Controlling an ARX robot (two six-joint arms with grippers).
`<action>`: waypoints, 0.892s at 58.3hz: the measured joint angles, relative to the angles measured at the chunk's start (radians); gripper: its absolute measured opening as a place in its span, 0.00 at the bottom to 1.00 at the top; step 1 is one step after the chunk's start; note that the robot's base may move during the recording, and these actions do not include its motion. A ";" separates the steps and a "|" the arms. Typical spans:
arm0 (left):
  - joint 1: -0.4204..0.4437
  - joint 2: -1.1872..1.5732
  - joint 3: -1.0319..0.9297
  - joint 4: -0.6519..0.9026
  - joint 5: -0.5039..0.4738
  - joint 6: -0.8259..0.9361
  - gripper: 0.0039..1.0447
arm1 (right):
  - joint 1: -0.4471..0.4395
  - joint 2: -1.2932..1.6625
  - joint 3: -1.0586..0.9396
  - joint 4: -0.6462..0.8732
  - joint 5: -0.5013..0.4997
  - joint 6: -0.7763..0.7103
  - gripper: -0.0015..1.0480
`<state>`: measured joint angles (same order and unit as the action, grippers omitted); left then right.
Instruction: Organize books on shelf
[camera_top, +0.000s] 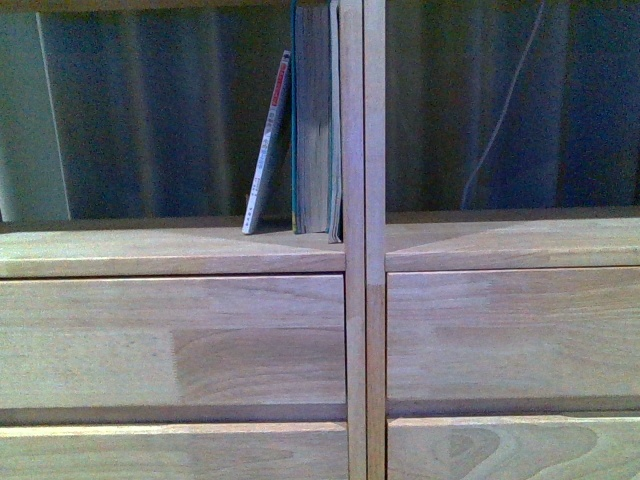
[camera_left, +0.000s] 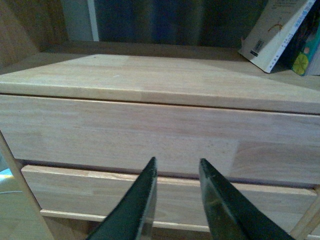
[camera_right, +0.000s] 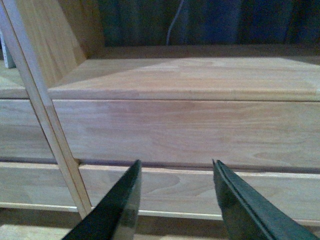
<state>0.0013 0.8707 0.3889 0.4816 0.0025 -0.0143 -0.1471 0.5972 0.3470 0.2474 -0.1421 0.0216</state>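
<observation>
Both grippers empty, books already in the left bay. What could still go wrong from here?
1. The thin paperback leans tilted against the thick book; its foot sits out on the shelf board, so a nudge might slide it flat.
2. The left gripper sits low before the drawer front, jaws apart; rising straight up could clip the board edge.
3. The right gripper sits close to the upright divider; a swing toward the books might strike it.

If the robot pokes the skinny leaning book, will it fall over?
Probably, yes. The thin book stands tilted, its top resting on the thick book, so a nudge at its foot could slide it flat. It looks light and a bit bendy, being so slim. Both grippers are open, away from it.
</observation>
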 joint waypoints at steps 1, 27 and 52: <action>0.000 -0.005 -0.008 0.002 0.000 0.000 0.15 | 0.003 -0.004 -0.008 0.002 0.003 0.000 0.35; 0.000 -0.206 -0.231 0.024 -0.002 0.003 0.02 | 0.143 -0.177 -0.206 0.026 0.138 -0.016 0.03; 0.000 -0.393 -0.324 -0.072 -0.002 0.003 0.02 | 0.143 -0.307 -0.284 -0.022 0.139 -0.016 0.03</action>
<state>0.0017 0.4778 0.0650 0.4091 0.0002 -0.0109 -0.0036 0.2901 0.0631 0.2253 -0.0032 0.0055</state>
